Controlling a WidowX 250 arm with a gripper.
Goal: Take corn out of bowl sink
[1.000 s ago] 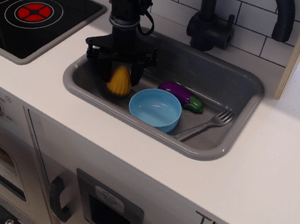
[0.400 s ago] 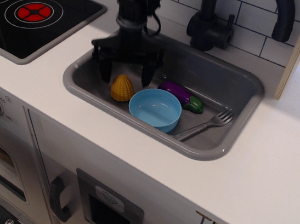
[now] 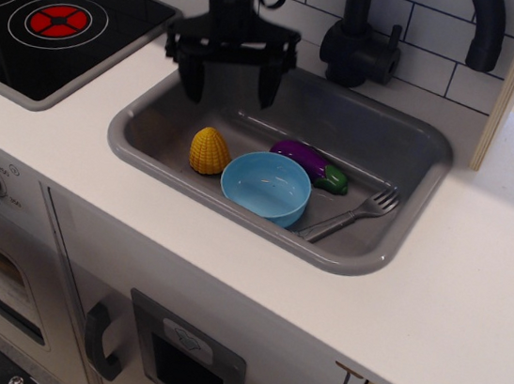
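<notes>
Where frame ends — gripper (image 3: 232,83) arm cropped

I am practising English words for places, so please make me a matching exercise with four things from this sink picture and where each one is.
Things:
1. corn
2. bowl
3. eggplant
4. fork

Places:
A. at the right end of the sink
B. behind the bowl
C. in the left part of the sink, below the open gripper
D. in the middle, at the front wall

Pairs: 1-C, 2-D, 3-B, 4-A
</notes>
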